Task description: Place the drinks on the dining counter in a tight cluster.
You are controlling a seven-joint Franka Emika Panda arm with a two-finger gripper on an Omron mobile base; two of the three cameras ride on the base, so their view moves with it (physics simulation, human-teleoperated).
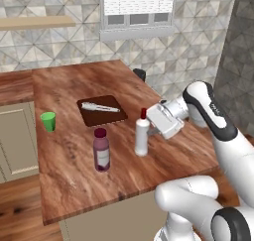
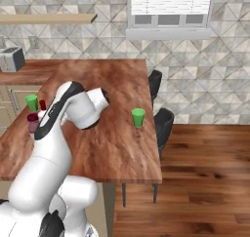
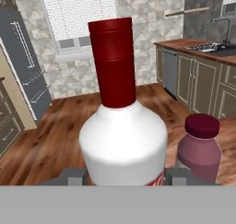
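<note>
Upright white bottle (image 3: 123, 144) between claw (image 3: 123, 176) fingers

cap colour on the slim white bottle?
Red cap on the slim white bottle; clearest in the hand view.

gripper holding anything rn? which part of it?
Yes: the gripper is shut on the white bottle, gripping its body from the side, below the red cap. The bottle is held upright above the dining counter.

Glossy reddish-brown wood-grain desk (image 1: 74, 150). Smooth white plastic-looking bottle (image 3: 123, 144) with satin red cap. At its eight o'clock, translucent purple bottle (image 3: 199, 149), matt maroon cap.
</note>
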